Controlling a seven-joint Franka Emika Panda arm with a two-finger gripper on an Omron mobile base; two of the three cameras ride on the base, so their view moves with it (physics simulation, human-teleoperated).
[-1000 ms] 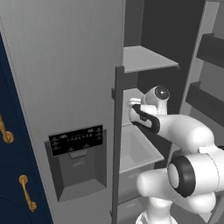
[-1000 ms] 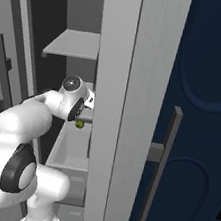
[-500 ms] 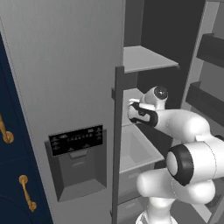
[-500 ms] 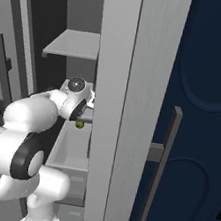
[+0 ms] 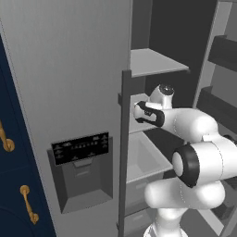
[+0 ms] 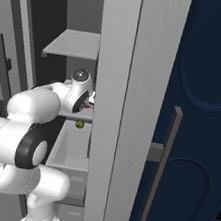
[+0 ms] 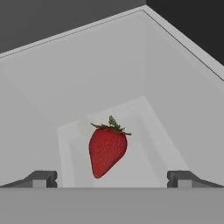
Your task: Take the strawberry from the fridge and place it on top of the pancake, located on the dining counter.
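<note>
The strawberry (image 7: 107, 148), red with a green leafy cap, lies on a pale grey shelf inside the fridge (image 5: 69, 69). In the hand view it sits straight ahead, between my gripper (image 7: 112, 179)'s two dark fingertips (image 7: 40, 178), which stand wide apart and touch nothing. In the right base view a sliver of red (image 6: 87, 107) shows at the hand, by the fridge door's edge (image 6: 112, 82). In the left base view my hand (image 5: 144, 113) reaches in at the middle shelf behind the door's dark handle (image 5: 124, 148). The pancake and the dining counter are out of view.
A tiny yellow-green item (image 6: 80, 124) lies below the hand, above a grey drawer (image 5: 143, 157). An upper shelf (image 5: 155, 61) hangs over the hand. Door bins (image 5: 222, 55) line the open right door. Navy cabinets with brass handles (image 5: 5, 141) stand to the left.
The hand has edged a little deeper into the fridge at the middle shelf, and the elbow has swung with it. The jaws have stayed open.
</note>
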